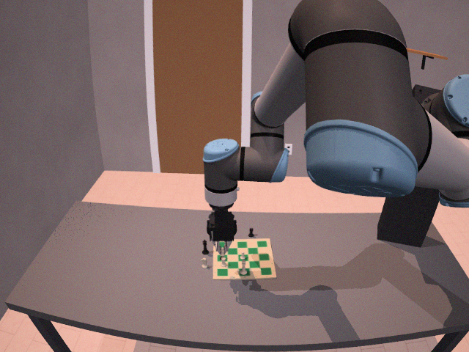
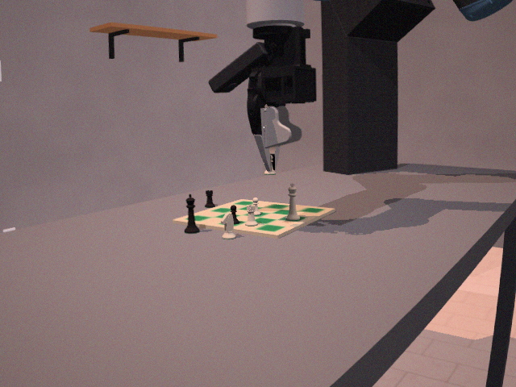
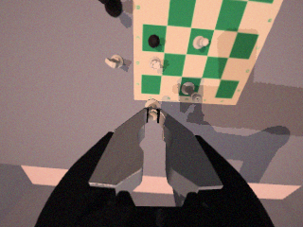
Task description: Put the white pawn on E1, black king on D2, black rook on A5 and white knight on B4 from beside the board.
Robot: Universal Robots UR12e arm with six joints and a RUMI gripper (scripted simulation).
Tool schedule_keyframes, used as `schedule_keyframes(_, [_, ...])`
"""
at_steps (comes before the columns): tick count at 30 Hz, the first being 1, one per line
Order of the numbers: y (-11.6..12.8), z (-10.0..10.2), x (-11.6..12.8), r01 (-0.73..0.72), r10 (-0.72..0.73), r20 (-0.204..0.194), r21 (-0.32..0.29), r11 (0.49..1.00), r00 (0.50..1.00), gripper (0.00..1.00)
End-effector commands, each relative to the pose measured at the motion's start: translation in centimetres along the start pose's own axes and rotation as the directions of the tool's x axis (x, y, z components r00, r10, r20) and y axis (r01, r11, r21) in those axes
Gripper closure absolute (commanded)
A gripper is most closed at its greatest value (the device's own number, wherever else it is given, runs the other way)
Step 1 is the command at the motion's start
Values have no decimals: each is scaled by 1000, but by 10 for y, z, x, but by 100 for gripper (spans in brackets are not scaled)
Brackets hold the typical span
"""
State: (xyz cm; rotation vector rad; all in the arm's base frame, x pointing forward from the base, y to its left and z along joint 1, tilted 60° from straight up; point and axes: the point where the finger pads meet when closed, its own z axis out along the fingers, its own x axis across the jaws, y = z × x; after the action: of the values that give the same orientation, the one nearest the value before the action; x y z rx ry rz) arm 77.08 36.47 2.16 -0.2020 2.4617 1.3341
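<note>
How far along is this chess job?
None of the four pieces looks placed yet. The gripper is shut on a small white pawn, held in the air above the green-and-cream board. The tall black king, black rook and white knight stand beside the board, waiting.
</note>
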Motion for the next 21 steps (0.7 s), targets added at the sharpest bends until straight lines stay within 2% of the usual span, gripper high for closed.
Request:
schedule_keyframes(1, [0, 18, -1, 0, 0, 1, 0, 1000, 1000, 100])
schedule_keyframes(10, [0, 62, -1, 0, 0, 1, 0, 1000, 1000, 100])
schedule_keyframes(21, [-1, 83, -1, 0, 0, 1, 0, 1000, 1000, 100])
